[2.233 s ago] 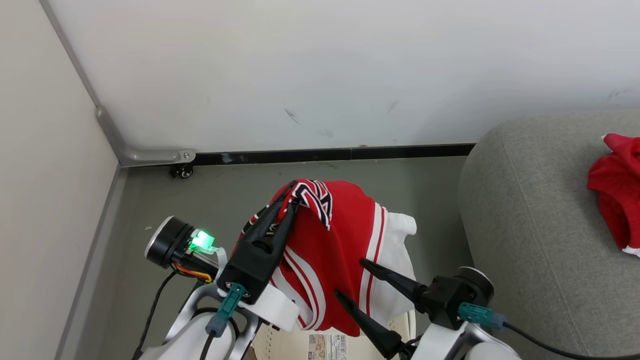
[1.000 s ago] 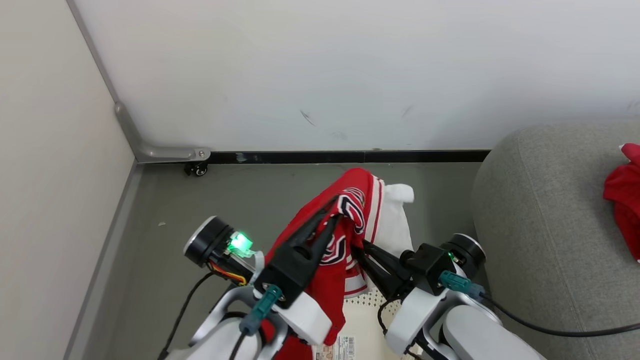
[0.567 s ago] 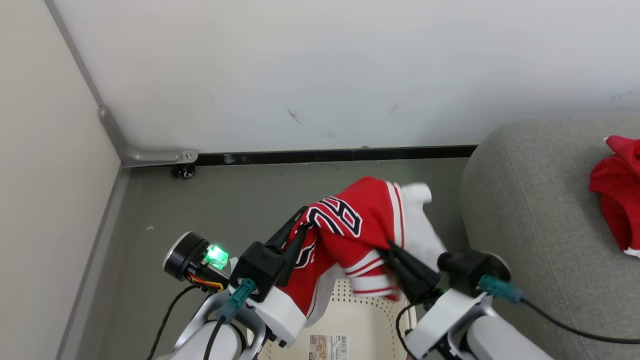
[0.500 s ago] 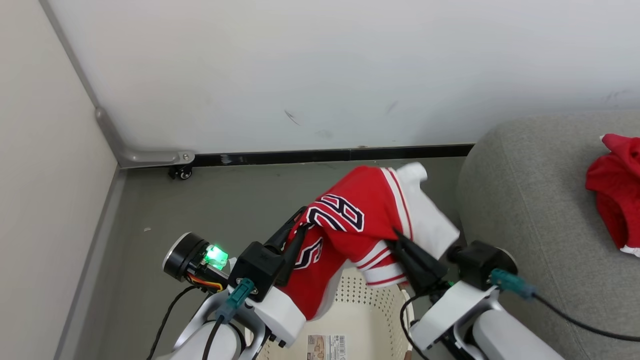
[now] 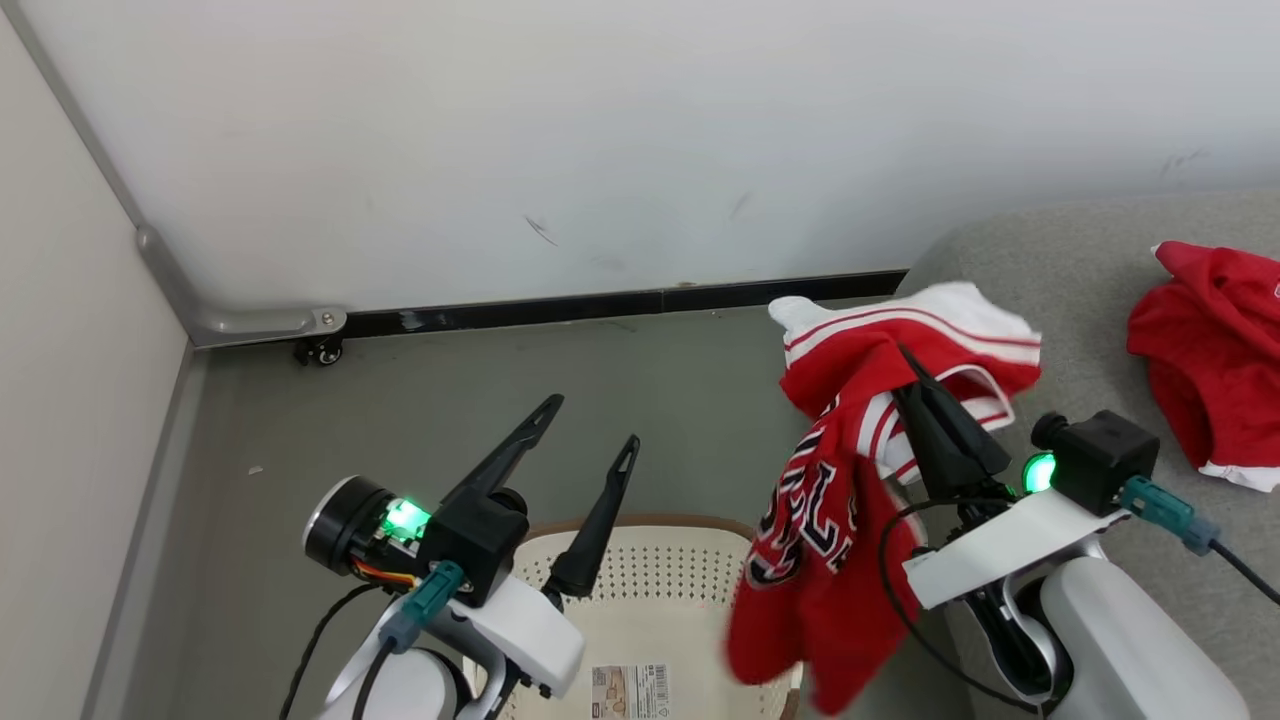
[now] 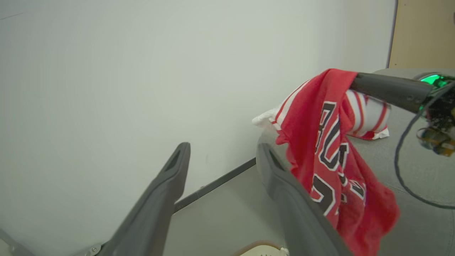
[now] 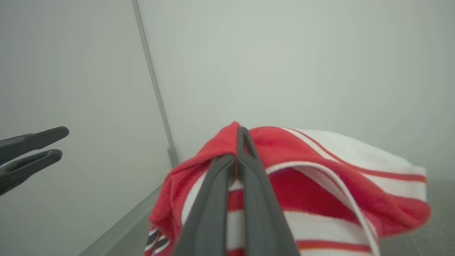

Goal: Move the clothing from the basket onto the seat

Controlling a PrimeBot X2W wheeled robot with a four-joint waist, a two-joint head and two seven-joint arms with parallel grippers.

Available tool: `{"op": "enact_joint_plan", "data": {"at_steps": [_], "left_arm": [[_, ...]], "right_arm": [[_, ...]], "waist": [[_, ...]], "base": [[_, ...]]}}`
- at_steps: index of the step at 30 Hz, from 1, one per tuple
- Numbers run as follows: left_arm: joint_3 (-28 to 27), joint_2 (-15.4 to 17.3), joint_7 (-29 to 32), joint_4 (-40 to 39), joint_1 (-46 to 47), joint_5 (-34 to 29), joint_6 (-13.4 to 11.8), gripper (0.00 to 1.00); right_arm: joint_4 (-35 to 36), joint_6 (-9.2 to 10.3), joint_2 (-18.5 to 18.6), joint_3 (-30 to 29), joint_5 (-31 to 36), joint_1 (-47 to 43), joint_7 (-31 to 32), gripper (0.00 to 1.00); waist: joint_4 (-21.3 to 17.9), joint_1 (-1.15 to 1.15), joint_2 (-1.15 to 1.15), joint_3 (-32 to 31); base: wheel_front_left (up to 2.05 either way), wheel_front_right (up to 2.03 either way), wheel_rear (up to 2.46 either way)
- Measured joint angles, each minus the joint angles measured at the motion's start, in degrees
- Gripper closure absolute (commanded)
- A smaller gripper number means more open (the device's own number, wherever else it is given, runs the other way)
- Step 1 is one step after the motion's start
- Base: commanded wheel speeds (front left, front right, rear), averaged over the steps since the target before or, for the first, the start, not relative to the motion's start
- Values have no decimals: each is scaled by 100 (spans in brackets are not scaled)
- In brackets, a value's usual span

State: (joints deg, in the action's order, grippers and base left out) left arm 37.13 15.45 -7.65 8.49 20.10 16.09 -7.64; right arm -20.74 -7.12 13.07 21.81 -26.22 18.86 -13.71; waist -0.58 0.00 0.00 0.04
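The red shorts (image 5: 1210, 360) already lie crumpled on the grey seat (image 5: 1090, 260), far to the right. The red jersey (image 5: 830, 520) is out of the basket (image 5: 700, 560) but not yet down. It hangs from the right gripper (image 5: 915, 375), whose jaws are pinched shut on its striped trim. Its upper folds sit over the seat's rounded left corner, and its lettered tail dangles beside the basket's right rim. What shows of the basket's bottom is bare down to its barcode label (image 5: 628, 690), so I judge that only carrying the jersey rightward and releasing it remains. The left gripper (image 5: 590, 422) stands with jaws spread wide and empty over the basket's left part, well apart from the cloth. Rightward the seat offers broad open cushion. The hanging tail could brush the basket rim or drag across the seat's edge, and the wall (image 5: 600, 150) closes off the far side.
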Motion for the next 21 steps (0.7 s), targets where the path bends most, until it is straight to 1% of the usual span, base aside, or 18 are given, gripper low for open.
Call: {"op": "enact_joint_plan", "data": {"at_steps": [11,15,21], "left_arm": [[-300,119,-202,-21,-36,3,-183,0],[-382,123,-256,-32,-53,41,-245,0],[-466,130,-352,-37,-54,68,-254,0]], "right_arm": [[405,0,176,-204,110,-132,-42,100],[535,0,220,-371,174,-317,-42,100],[783,0,291,-711,254,-577,-42,100]], "waist": [[-175,0,0,44],[-277,0,0,54],[-475,0,0,65]], "base": [[0,0,0],[0,0,0],[0,0,0]]}}
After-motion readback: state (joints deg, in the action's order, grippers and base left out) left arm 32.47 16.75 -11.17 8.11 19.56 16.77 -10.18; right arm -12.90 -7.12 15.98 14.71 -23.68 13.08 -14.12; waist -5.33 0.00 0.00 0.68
